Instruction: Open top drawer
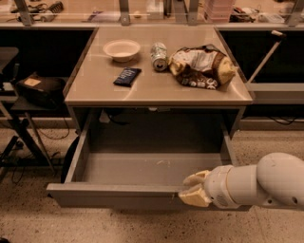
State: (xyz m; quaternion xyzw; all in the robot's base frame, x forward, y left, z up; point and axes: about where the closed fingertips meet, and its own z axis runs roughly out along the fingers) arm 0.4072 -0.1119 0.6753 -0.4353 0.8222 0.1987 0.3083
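Looks like a robotics lab or workshop rather than a home: speckled hard floor point(142, 228), loose cables point(61, 135) trailing by a black stand point(19, 128) at left, cluttered worktops behind metal uprights point(125, 12) at the back. Holds test props on a plain grey bench point(156, 92): bowl point(121, 49), can point(159, 50), chip bag point(202, 66). Shows a robot's claw point(188, 188) at the open top drawer's point(109, 195) front edge, lower right.
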